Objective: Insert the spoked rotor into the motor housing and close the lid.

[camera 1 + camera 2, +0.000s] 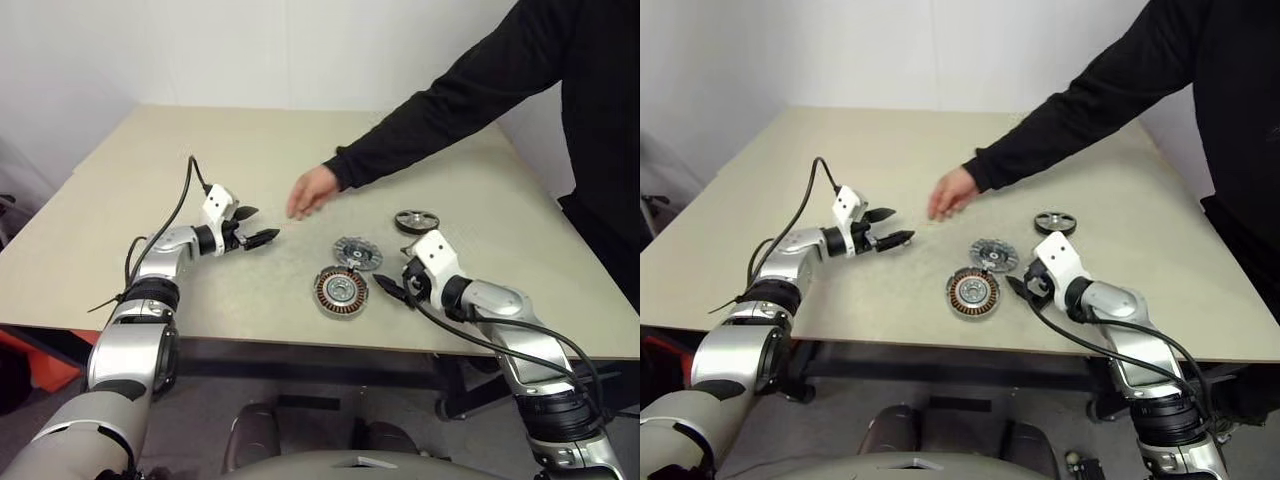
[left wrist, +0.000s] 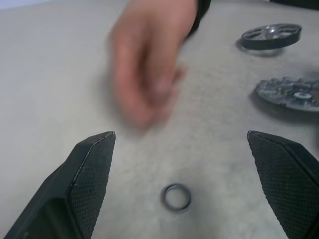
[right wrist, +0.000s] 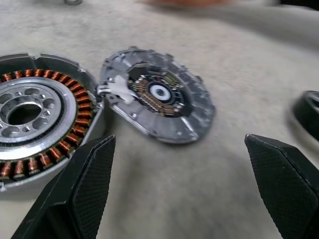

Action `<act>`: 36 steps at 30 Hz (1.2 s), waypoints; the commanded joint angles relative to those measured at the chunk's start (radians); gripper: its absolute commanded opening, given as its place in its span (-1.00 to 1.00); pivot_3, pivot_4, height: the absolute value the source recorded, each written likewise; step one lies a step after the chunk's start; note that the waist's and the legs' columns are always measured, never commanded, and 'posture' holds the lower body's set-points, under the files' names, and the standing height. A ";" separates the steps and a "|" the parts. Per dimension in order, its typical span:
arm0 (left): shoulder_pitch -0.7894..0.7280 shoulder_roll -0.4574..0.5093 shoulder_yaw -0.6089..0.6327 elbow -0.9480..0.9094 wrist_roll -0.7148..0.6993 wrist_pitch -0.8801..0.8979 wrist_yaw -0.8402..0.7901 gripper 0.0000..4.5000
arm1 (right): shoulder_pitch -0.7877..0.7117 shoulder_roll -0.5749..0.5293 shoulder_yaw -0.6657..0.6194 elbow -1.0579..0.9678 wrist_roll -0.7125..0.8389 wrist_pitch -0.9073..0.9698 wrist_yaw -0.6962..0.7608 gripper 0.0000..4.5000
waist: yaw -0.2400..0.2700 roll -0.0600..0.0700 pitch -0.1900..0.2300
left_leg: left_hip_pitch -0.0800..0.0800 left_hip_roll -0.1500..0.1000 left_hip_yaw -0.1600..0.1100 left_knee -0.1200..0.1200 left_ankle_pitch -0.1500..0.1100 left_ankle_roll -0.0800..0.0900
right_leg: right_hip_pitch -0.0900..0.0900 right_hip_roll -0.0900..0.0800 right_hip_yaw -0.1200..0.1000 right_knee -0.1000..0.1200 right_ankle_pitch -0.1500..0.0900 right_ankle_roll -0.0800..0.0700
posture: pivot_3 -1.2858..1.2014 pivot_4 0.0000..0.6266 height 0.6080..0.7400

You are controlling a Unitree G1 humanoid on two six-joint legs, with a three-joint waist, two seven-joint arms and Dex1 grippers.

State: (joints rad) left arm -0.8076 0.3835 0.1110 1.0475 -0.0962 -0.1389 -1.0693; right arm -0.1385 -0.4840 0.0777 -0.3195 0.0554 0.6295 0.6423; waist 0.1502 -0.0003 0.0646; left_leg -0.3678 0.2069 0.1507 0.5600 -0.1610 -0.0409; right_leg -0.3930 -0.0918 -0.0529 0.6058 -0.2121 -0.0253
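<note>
left gripper (image 1: pixel 256 226) hovers over the table (image 1: pixel 120 200) with jaws wide and empty, a small ring (image 2: pixel 176 197) lying just ahead of it. a person's hand (image 1: pixel 312 190) reaches in. housing (image 1: pixel 341 291) touches the lid (image 1: pixel 357 253); rotor (image 1: pixel 416 221) sits apart. right gripper (image 1: pixel 392 287), spread wide and empty, is beside the housing.

arms: silver-grey shells, black joint bands | wrists: white camera blocks | cables: black, looping from wrists | jaws: black, textured pads | person (image 1: pixel 560 70), upper right: black long sleeve
</note>
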 commanded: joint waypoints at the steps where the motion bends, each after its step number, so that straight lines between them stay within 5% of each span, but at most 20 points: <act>1: 0.010 0.004 -0.006 -0.086 -0.034 0.033 -0.042 0.99 | -0.003 -0.025 0.018 -0.095 0.002 0.009 -0.003 0.91 | 0.000 0.000 0.000 | -0.001 0.000 0.000 0.000 0.000 0.001 | 0.000 0.000 0.000 0.000 0.000 0.000 | 0.03 -1.00 1.00; 18: 0.044 -0.026 -0.096 -0.024 0.069 -0.080 0.174 0.99 | -0.008 -0.080 -0.017 -0.200 0.062 0.073 -0.003 0.91 | 0.000 0.000 0.000 | 0.003 0.000 0.000 0.000 0.000 0.000 | 0.003 0.000 0.001 0.001 -0.006 0.008 | 0.03 -1.00 1.00; 26: 0.024 -0.039 -0.086 0.006 0.059 -0.092 0.203 0.99 | -0.140 -0.078 0.130 -0.121 0.031 0.049 0.026 0.91 | -0.002 0.000 0.000 | 0.004 0.000 0.000 0.001 0.000 -0.001 | 0.003 0.000 0.000 0.002 -0.004 0.005 | 0.03 -1.00 1.00; 36: 0.049 -0.006 -0.070 -0.036 0.031 -0.085 0.172 0.99 | -0.215 -0.484 0.221 -0.196 -0.070 -0.218 0.379 0.91 | 0.002 0.000 0.000 | 0.001 -0.001 -0.001 0.004 -0.001 0.002 | 0.003 -0.001 0.001 0.001 -0.002 0.002 | 0.03 -1.00 1.00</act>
State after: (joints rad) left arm -0.7499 0.3681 0.0288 1.0558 -0.0450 -0.2133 -0.8857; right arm -0.3164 -0.9448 0.2934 -0.4576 -0.0066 0.4794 0.9521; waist 0.1527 -0.0003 0.0646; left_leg -0.3656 0.2068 0.1502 0.5633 -0.1624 -0.0388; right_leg -0.3899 -0.0918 -0.0522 0.6073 -0.2143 -0.0233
